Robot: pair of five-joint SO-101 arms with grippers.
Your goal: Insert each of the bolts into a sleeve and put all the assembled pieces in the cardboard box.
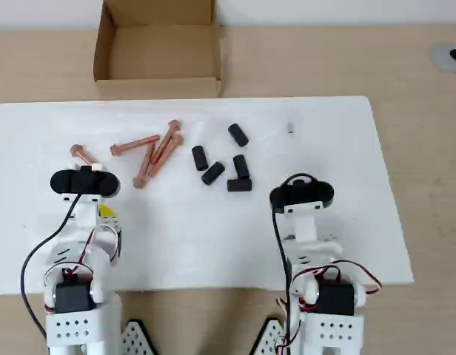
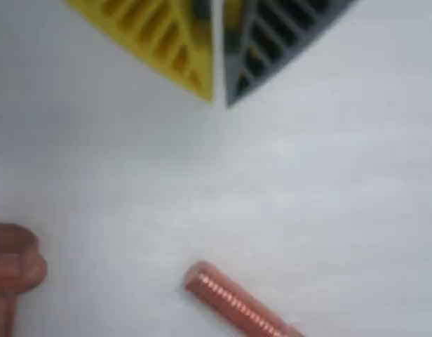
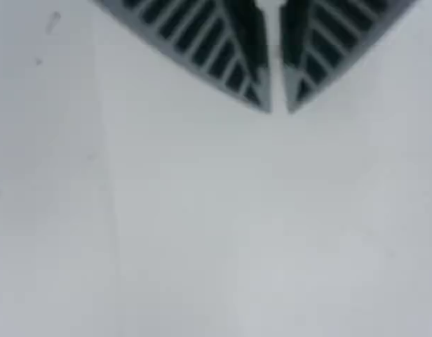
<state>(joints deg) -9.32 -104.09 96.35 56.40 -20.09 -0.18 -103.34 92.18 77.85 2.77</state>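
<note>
High view | white sheet (image 1: pixel 213 244) over wooden table (image 1: pixel 424 96) | left hand (image 2: pixel 219 100) clenched | right hand (image 3: pixel 278 109) clenched

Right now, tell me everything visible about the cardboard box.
The cardboard box is plain brown card, open at the top, with four upright walls; the far one is cut by the picture's edge. Its floor is bare, no pieces in it. It stands on the wooden table, near wall along the white sheet's far edge, left of the sheet's middle. Nothing else touches it.

No legible text or markings anywhere.
</note>
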